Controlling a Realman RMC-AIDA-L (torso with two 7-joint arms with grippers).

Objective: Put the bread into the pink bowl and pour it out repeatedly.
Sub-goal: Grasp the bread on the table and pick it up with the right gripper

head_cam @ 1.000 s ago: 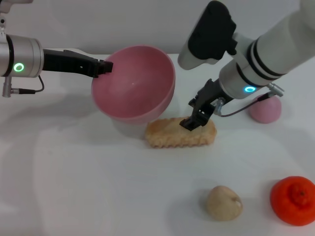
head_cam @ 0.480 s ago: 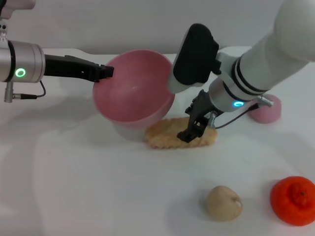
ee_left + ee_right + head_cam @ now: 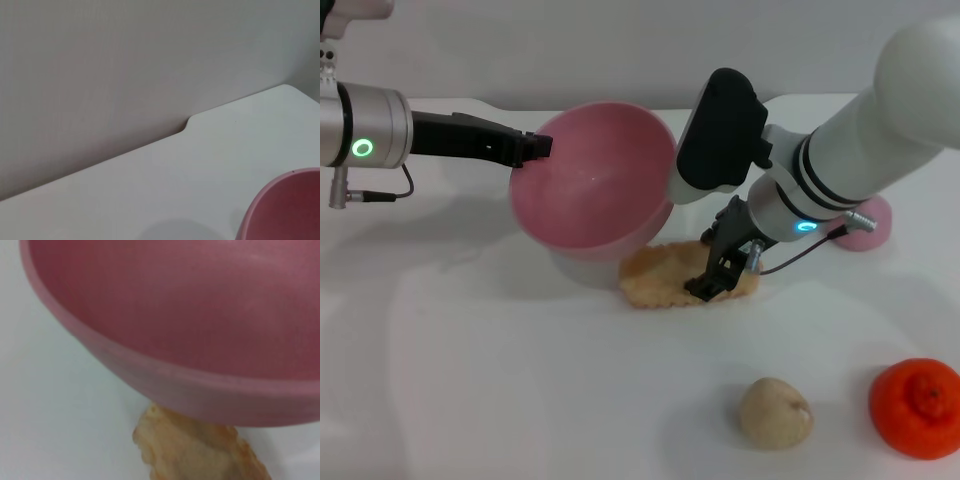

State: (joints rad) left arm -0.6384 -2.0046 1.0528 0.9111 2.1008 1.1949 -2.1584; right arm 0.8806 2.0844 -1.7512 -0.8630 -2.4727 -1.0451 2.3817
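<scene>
Over the last second the right gripper dropped onto the ridged orange-brown bread, fingers apparently closed on its right part; loaf lay on white table beside the bowl. Left gripper stayed clamped on the tilted glossy pink bowl rim, so pickup looked imminent.

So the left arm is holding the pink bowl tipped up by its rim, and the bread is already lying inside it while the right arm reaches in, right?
Not quite. The bread is not inside the pink bowl; it lies on the table just below the bowl, with the right gripper down on it. The head view shows this. The left gripper does hold the tipped bowl by its rim.
</scene>
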